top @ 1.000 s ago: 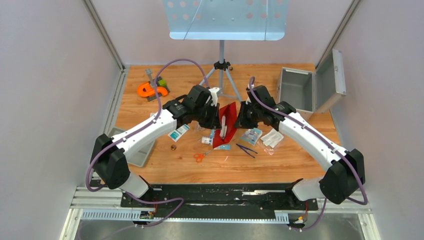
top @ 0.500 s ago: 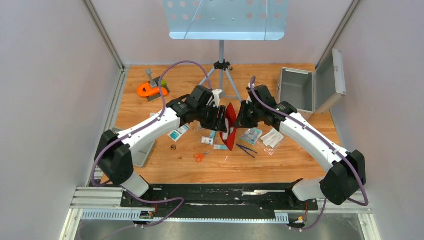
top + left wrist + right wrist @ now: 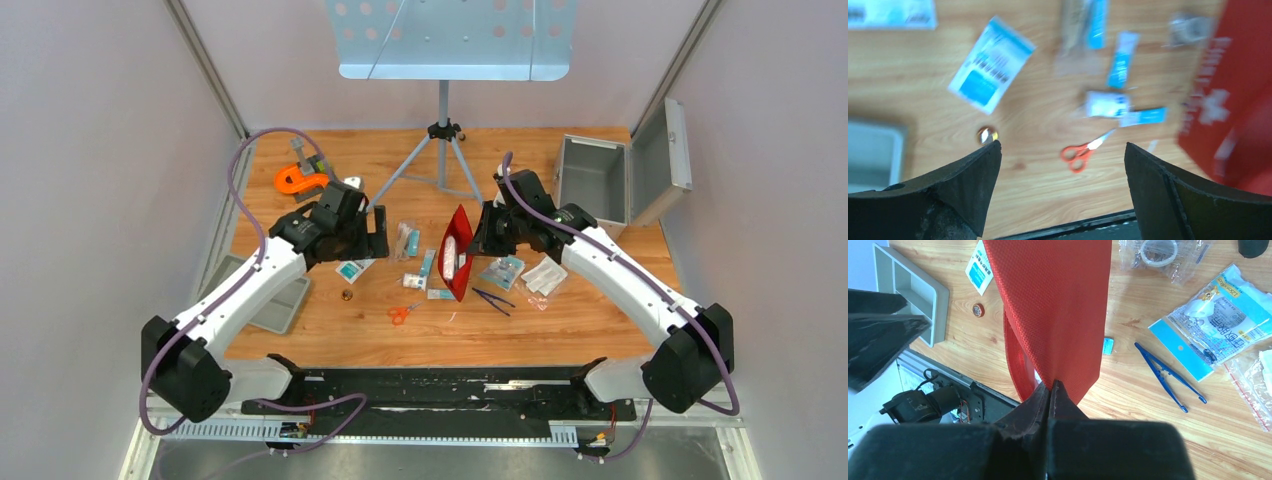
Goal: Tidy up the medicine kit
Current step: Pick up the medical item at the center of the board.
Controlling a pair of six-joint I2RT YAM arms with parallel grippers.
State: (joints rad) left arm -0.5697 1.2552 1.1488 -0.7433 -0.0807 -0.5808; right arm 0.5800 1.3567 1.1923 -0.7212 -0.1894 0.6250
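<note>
A silver case stands at the back right with its lid (image 3: 664, 160) swung open. My right gripper (image 3: 484, 238) (image 3: 1049, 386) is shut on the edge of the medicine kit, a red pouch (image 3: 457, 252) (image 3: 1053, 300), which stands on edge above the table with a white item showing inside. My left gripper (image 3: 377, 240) (image 3: 1062, 146) is open and holds nothing, a hand's width left of the pouch (image 3: 1233, 110). Below it lie orange scissors (image 3: 1079, 152) and several blue-and-white packets (image 3: 990, 65).
A grey plastic tray (image 3: 272, 303) (image 3: 913, 287) sits at the left edge. Blue tweezers (image 3: 493, 298) (image 3: 1168, 377), bagged supplies (image 3: 545, 276) (image 3: 1218, 315) and scissors (image 3: 398, 314) lie mid-table. A tripod stand (image 3: 443, 150) and an orange object (image 3: 298, 180) are at the back.
My left gripper has opened, let go of the red pouch and drawn back to the left. The pouch has folded narrower and hangs from the right gripper alone.
</note>
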